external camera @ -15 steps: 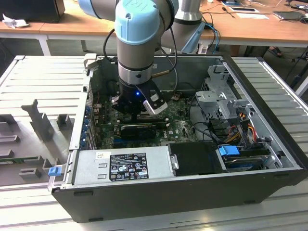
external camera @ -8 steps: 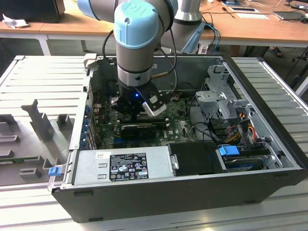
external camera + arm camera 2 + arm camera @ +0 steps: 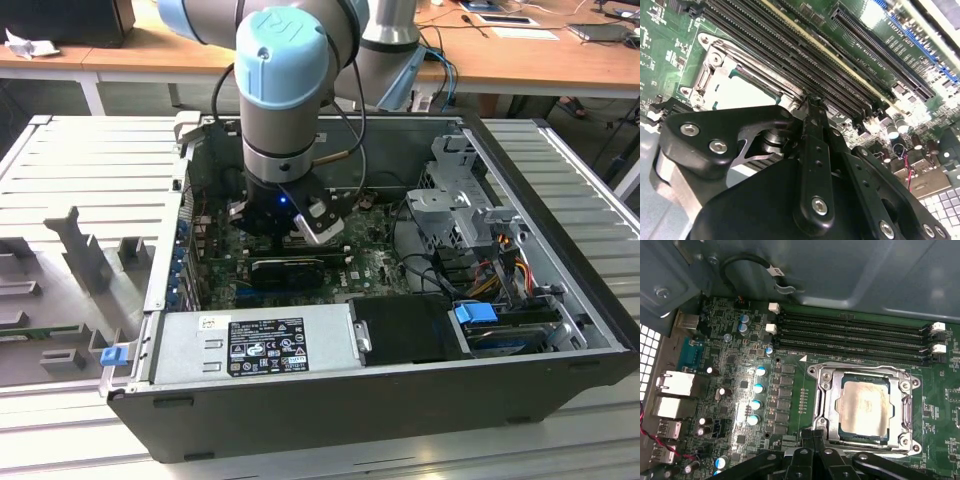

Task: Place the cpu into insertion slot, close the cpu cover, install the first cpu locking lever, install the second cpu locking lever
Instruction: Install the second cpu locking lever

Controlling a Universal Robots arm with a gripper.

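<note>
The cpu point(image 3: 863, 407), a pale silvery square, lies flat in the insertion slot point(image 3: 821, 412) on the green motherboard point(image 3: 735, 365). The silvery cpu cover point(image 3: 902, 390) lies down around it as a frame. My gripper point(image 3: 813, 434) is shut with nothing between its fingers. Its tips sit at the edge of the socket, at one corner. In the second wrist view the black fingers point(image 3: 812, 130) meet just beside the cover point(image 3: 722, 62) and the cpu point(image 3: 742, 92). In the exterior view the gripper point(image 3: 290, 232) reaches down inside the open computer case.
Long black memory slots point(image 3: 855, 335) run beside the socket. Blue-topped capacitors point(image 3: 757, 387) and rear ports point(image 3: 675, 385) stand on its other side. The case holds a grey power supply point(image 3: 250, 345), a metal drive cage point(image 3: 450, 200) and loose cables point(image 3: 500, 250).
</note>
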